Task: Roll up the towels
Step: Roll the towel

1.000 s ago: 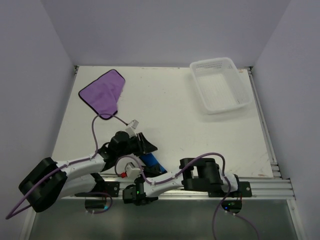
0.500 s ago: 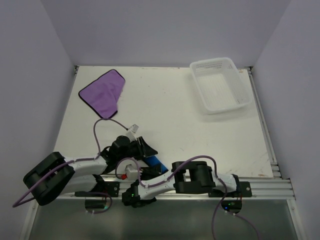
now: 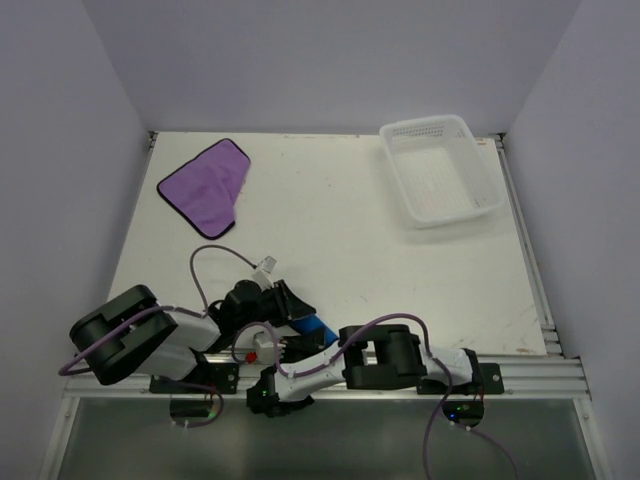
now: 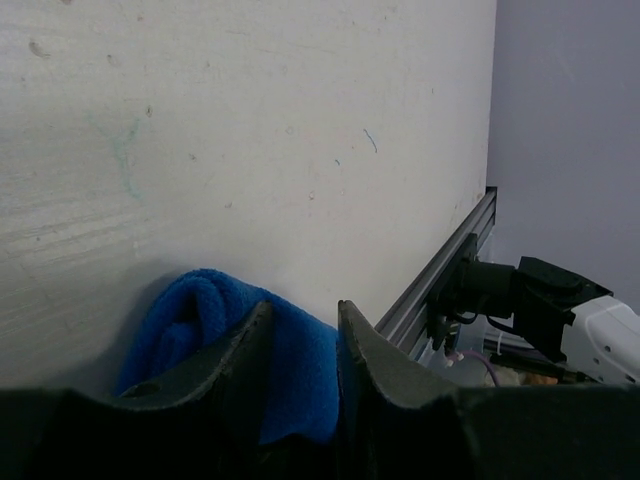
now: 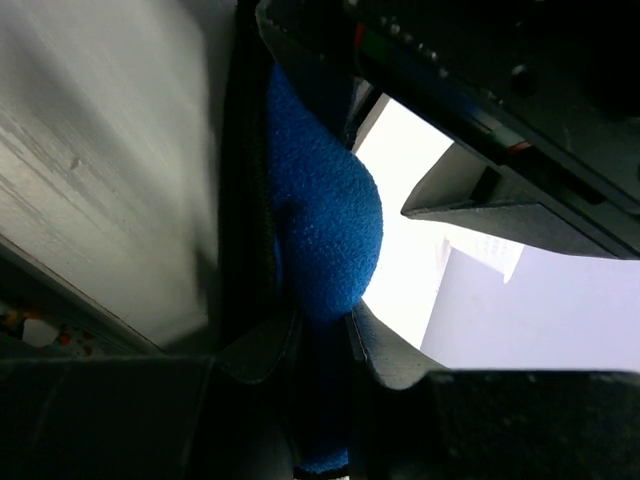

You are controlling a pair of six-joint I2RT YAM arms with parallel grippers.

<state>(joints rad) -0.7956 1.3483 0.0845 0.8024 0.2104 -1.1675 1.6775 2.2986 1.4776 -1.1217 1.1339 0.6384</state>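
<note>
The blue towel (image 3: 313, 328) is bunched into a roll at the table's near edge, between the two arms. My left gripper (image 3: 296, 312) is shut on it; in the left wrist view the blue towel (image 4: 190, 320) fills the gap between the left gripper (image 4: 303, 322) fingers and bulges out to the left. My right gripper (image 5: 322, 332) is also shut on the blue towel (image 5: 320, 220), pinching its end from below. The right gripper (image 3: 290, 347) sits just under the roll. The purple towel (image 3: 205, 185) lies flat at the far left, untouched.
A white perforated basket (image 3: 470, 205) stands at the back right corner. The aluminium rail (image 4: 440, 275) runs along the table's near edge right beside the roll. Cables loop from both arms (image 3: 215, 255) over the near left of the table.
The left arm has folded back toward its base and the right arm's elbow has slid left. The blue towel stays pinched between both grippers; the left jaws have narrowed slightly.
</note>
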